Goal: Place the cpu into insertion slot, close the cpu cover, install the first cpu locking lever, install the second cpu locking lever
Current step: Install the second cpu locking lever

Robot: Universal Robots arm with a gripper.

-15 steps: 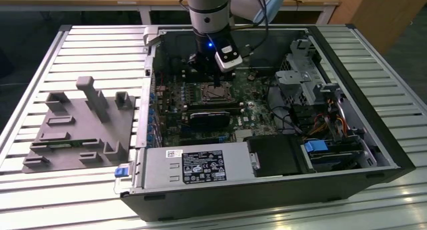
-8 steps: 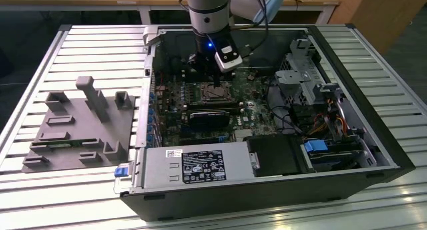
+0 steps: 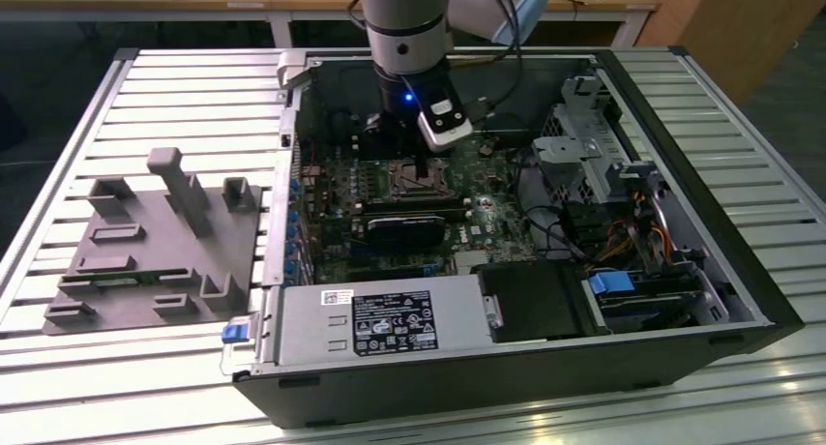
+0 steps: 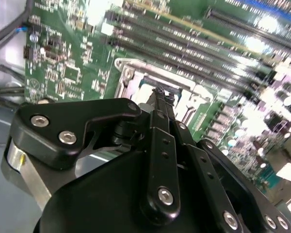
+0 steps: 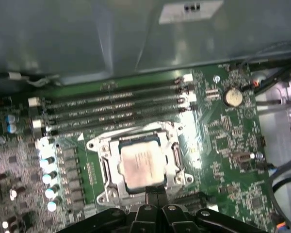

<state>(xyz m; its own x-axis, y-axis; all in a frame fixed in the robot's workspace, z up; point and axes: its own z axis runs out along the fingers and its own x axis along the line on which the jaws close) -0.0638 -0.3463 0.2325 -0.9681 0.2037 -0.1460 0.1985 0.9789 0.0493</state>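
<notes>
Clearly the gripper (image 5: 155, 194), fingers pressed together, hides one edge of the cpu (image 5: 141, 163); cpu cover (image 5: 106, 167) down.

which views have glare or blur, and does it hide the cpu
Second wrist view: board streaked with blur, white glare at one edge, gripper sharp in front of the slot. First wrist view: cpu readable, its top a bit washed out, capacitors blown white. Exterior view: even, glare low on the table.
</notes>
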